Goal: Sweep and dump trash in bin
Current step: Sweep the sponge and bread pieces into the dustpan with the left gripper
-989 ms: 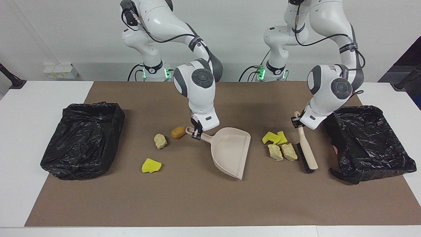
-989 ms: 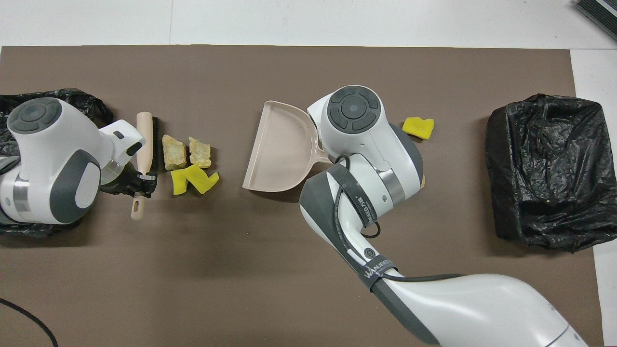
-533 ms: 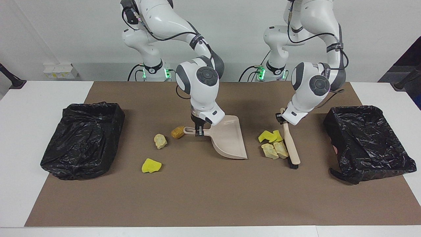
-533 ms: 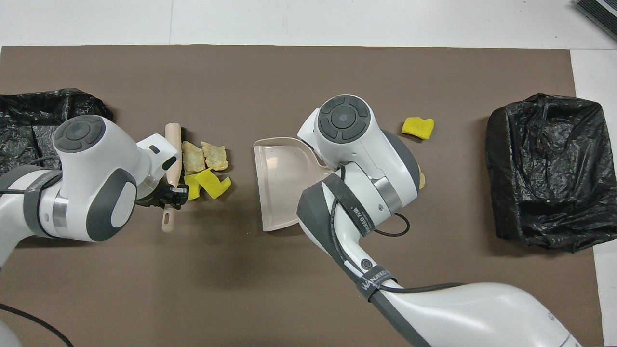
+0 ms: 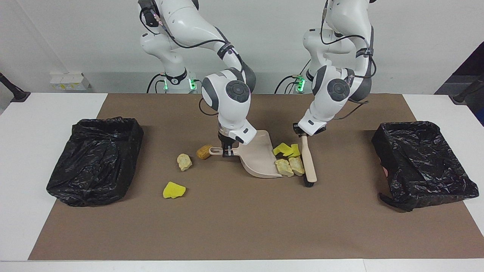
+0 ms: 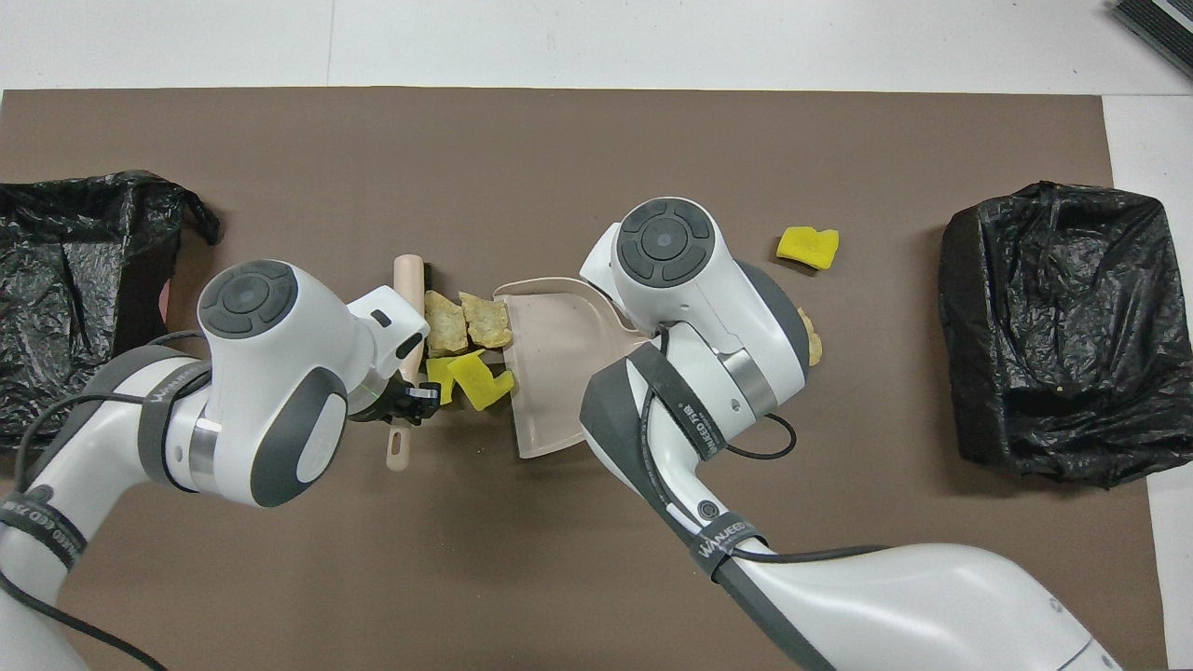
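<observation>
My right gripper (image 5: 226, 150) is shut on the handle of the beige dustpan (image 5: 259, 157), which stands tilted with its mouth toward the left arm's end. My left gripper (image 5: 303, 133) is shut on the handle of the brush (image 5: 309, 163). Between brush and dustpan lies a pile of trash: two yellow sponge pieces (image 5: 286, 150) and two cream chunks (image 5: 289, 166), pressed against the pan's lip (image 6: 511, 349). More trash lies toward the right arm's end: an orange-brown lump (image 5: 204, 152), a cream chunk (image 5: 184, 161) and a yellow sponge piece (image 5: 174, 190).
A bin lined with a black bag (image 5: 96, 158) stands at the right arm's end of the brown mat, and another such bin (image 5: 423, 162) at the left arm's end. In the overhead view the right arm covers the lump and most of the lone cream chunk (image 6: 812, 341).
The left gripper has swept the brush and the pile of scraps toward the dustpan, up to its lip. The right gripper has turned and tilted the dustpan to face the pile.
</observation>
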`<act>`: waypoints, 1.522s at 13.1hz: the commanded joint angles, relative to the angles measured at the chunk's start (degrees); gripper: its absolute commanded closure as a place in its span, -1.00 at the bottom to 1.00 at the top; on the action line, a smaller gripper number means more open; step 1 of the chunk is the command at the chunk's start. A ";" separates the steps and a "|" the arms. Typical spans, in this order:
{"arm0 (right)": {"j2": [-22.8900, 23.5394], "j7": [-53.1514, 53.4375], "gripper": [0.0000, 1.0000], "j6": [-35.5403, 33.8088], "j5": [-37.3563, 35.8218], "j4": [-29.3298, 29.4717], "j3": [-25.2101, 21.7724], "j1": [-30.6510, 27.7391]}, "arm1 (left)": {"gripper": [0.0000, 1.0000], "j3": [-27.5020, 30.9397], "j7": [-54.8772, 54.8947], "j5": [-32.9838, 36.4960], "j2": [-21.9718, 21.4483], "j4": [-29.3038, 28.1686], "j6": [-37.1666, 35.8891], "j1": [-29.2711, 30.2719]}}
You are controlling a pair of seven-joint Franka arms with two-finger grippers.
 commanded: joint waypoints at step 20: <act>-0.82 0.80 1.00 0.78 0.81 -1.51 0.55 -2.16 | 1.00 1.18 -12.04 -8.80 -14.32 -12.26 -8.57 -8.69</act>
